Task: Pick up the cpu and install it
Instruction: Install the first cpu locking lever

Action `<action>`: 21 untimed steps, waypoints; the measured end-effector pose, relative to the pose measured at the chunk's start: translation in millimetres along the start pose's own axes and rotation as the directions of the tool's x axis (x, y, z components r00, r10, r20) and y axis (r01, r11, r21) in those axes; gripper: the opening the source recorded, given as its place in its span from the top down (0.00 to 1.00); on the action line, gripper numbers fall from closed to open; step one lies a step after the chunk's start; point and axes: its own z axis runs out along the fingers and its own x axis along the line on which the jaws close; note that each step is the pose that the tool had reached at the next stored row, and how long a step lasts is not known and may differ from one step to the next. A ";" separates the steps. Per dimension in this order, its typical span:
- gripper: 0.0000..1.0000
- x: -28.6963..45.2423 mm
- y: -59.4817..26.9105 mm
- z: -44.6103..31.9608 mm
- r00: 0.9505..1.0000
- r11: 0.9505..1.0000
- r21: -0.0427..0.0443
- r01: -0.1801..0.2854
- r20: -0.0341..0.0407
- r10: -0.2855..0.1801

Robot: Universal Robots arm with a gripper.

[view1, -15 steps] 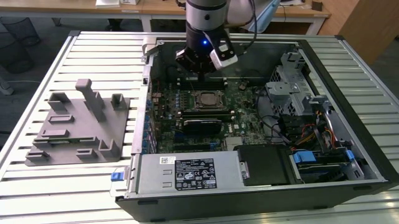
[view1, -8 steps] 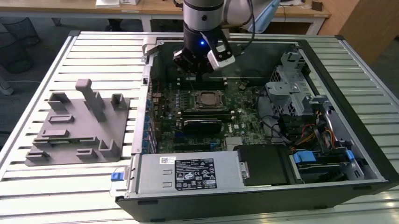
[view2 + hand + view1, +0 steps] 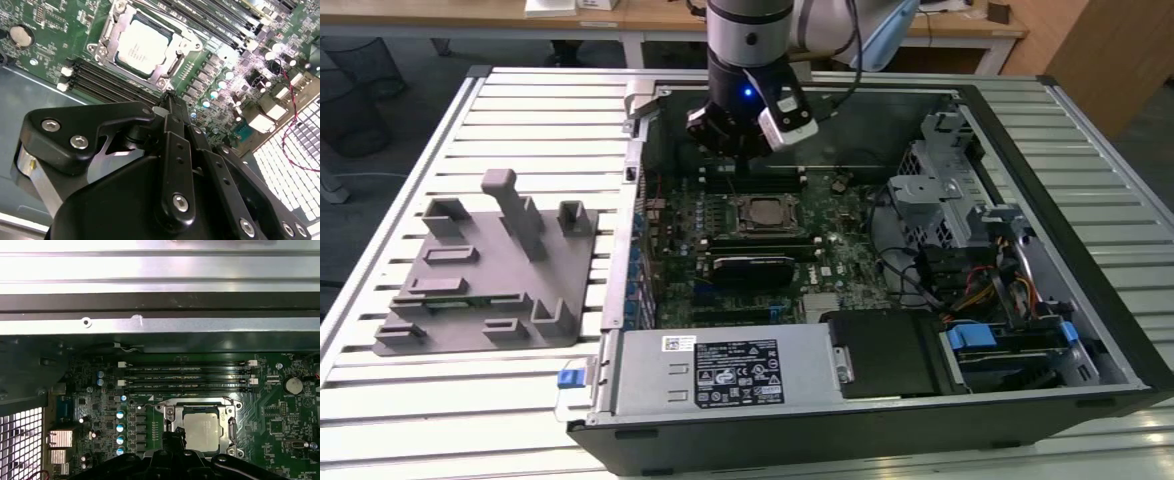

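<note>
The arm (image 3: 750, 40) comes down nearly upright from the 12 o'clock edge of the exterior view, a blue light on its wrist, and its end effector (image 3: 727, 135) hangs inside the open computer case (image 3: 1067, 130), above the far part of the motherboard (image 3: 841, 240). In the second wrist view the end effector (image 3: 172, 107) has its black fingers (image 3: 176, 150) drawn together to a narrow tip with nothing held between them; the tip hovers over the memory slots (image 3: 107, 82), just beside the socket.

The cpu (image 3: 762, 212) lies flat in the socket frame (image 3: 107, 37) at the middle of the board, silver top up, and shows in both wrist views (image 3: 141, 46) (image 3: 201, 432), clear of the fingers.

Around the socket there is little room: memory slots (image 3: 185, 377) run along one side, rows of capacitors (image 3: 120, 432) along another, and the case wall (image 3: 160, 325) rises beyond the slots. At 3 o'clock of the socket in the exterior view sit a drive cage (image 3: 941, 180) and loose cables (image 3: 987, 290); at 6 o'clock lies the power supply (image 3: 720, 370) with a printed label too small to read. The grey plastic tray (image 3: 487, 275) with upright posts stands on the slatted bench (image 3: 400, 400) at 9 o'clock of the case.
</note>
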 end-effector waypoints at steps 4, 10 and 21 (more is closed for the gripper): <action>0.89 5.3 -0.3 1.2 1.000 1.000 0.000 0.000 0.000 0.000; 0.89 16.1 -0.9 4.9 1.000 1.000 0.000 0.000 0.000 0.000; 0.89 28.7 6.0 9.5 1.000 1.000 0.000 0.000 0.000 0.000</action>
